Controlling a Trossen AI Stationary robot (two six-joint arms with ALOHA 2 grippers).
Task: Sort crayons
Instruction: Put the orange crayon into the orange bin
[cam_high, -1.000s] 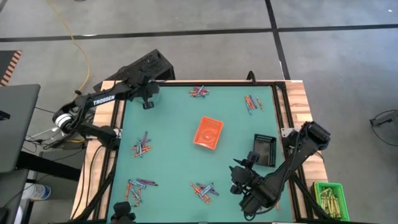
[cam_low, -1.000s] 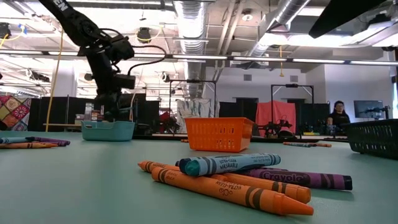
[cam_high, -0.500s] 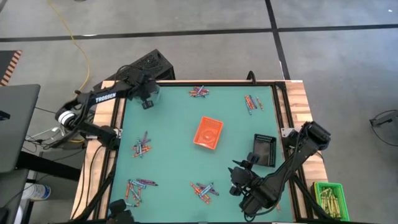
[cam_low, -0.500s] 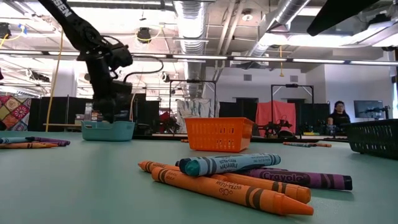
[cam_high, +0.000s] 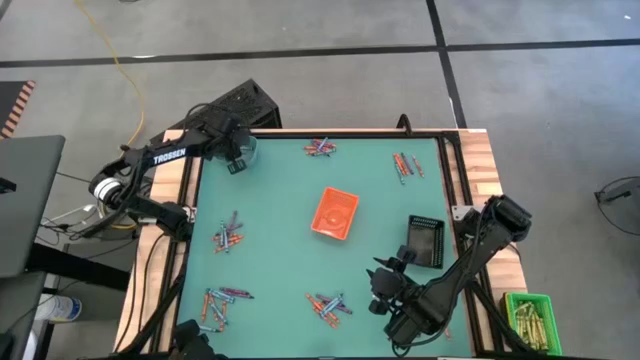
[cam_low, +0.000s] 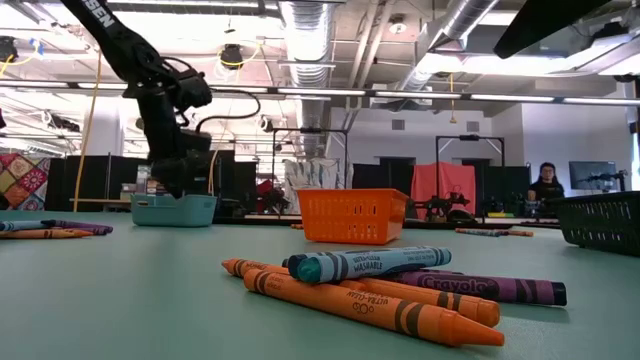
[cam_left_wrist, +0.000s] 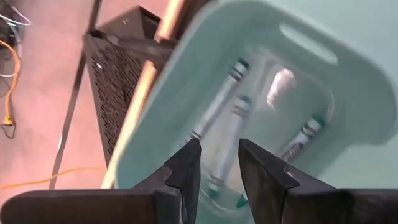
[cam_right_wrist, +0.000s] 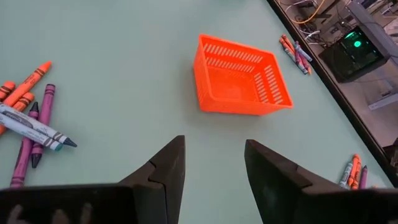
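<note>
Left claw (cam_left_wrist: 214, 163): fingers parted, empty, above the pale teal tray (cam_high: 245, 150) at the bench's (cam_high: 280, 240) far left corner; blue-grey crayons (cam_left_wrist: 221, 140) lie inside. Right claw (cam_right_wrist: 208, 165): fingers wide apart, empty, facing the orange basket (cam_right_wrist: 239, 78). Mixed crayon piles (cam_high: 328, 304) scattered across the bench.

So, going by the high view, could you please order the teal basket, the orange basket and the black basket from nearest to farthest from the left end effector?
1. The teal basket, at the table's far left corner, right under the left end effector.
2. The orange basket, near the table's middle.
3. The black basket, toward the right edge, near the right arm.
</note>
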